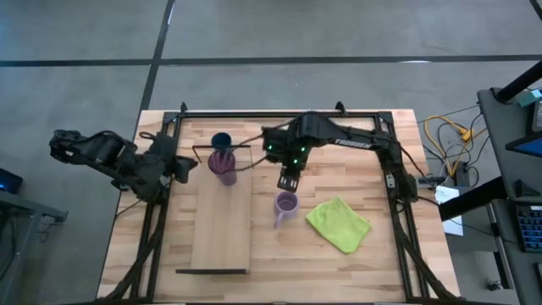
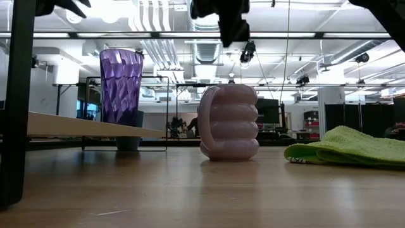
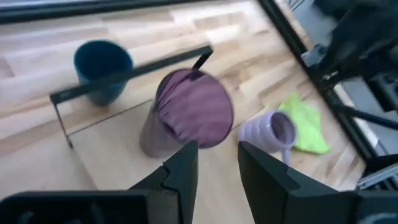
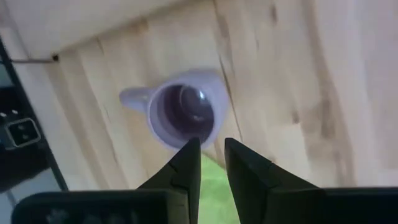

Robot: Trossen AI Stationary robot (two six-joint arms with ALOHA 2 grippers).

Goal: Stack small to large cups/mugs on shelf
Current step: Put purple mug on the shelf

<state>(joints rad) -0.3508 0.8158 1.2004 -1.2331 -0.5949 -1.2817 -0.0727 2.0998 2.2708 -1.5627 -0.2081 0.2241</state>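
Observation:
The tall purple tumbler [image 1: 223, 165] stands upright on the far end of the wooden shelf [image 1: 222, 229]. It also shows in the low view [image 2: 121, 85] and the left wrist view [image 3: 189, 115]. The dark blue cup [image 1: 221, 141] stands on the table just beyond the shelf's far bracket. The lilac mug [image 1: 285, 204] stands upright on the table right of the shelf, handle toward the near side. My right gripper [image 4: 211, 158] hovers above the mug [image 4: 183, 112], slightly open and empty. My left gripper [image 3: 217, 162] is open and empty, left of the tumbler.
A crumpled green cloth [image 1: 339, 223] lies on the table right of the mug and also shows in the low view [image 2: 348, 145]. The arms' black frame rails [image 1: 398, 195] run along the table's sides and far edge. Bare shelf board lies near of the tumbler.

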